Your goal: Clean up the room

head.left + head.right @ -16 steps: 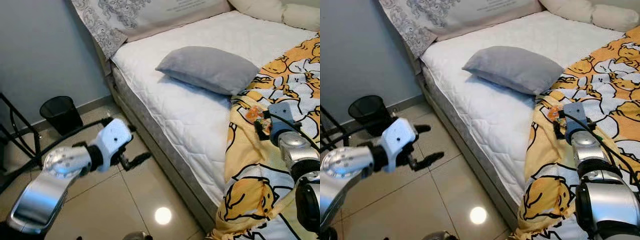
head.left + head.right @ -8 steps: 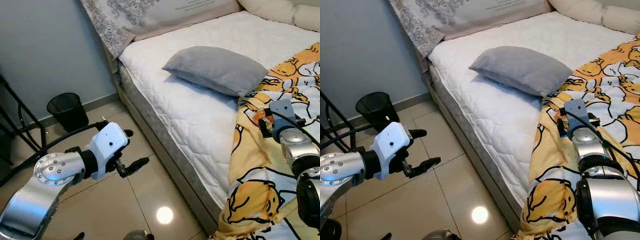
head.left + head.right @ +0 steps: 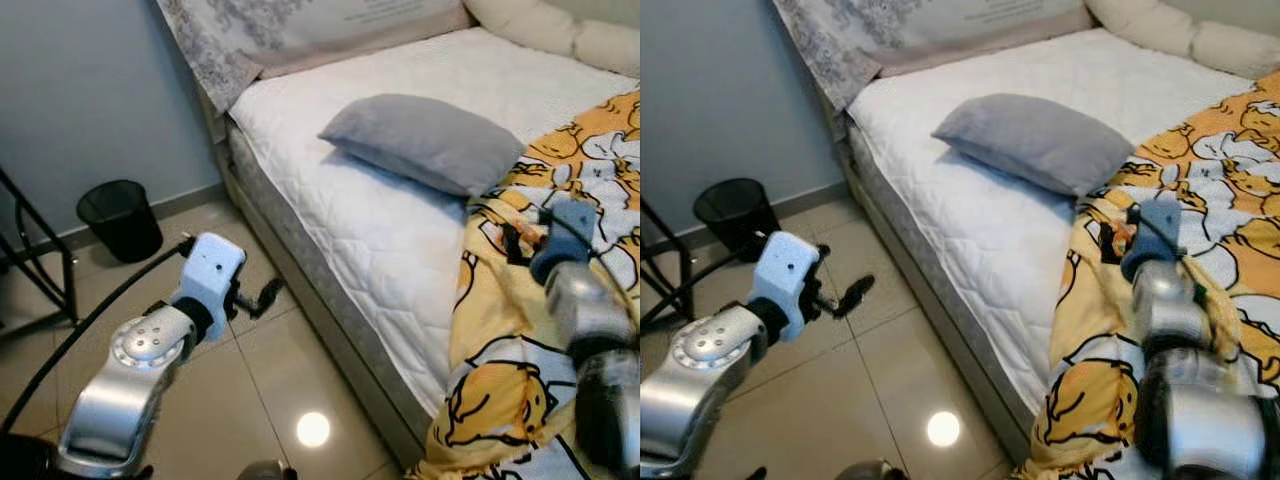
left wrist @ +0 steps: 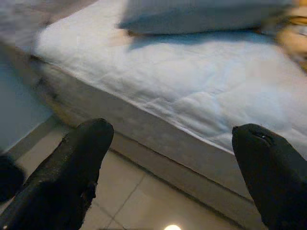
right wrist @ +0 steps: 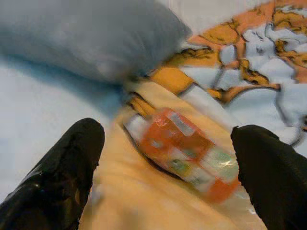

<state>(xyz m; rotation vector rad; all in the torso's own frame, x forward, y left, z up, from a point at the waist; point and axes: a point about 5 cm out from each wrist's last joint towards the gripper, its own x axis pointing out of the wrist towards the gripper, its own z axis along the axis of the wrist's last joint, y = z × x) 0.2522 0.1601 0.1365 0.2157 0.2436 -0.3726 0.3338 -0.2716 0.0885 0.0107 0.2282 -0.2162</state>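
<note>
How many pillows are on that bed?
3 that I can see: a grey pillow lying mid-mattress, a patterned pillow propped at the head, and a cream pillow in the far corner. The yellow cartoon blanket may hide more.

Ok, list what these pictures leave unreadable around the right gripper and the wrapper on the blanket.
- Orange wrapper: motion blur in the right wrist view smears its print, so no label can be read.
- Same wrapper in the eye views: the right gripper and its wrist housing cover most of it.
- Right arm: blurred in both eye views.
- Trash bin: too dark to see any contents.
</note>
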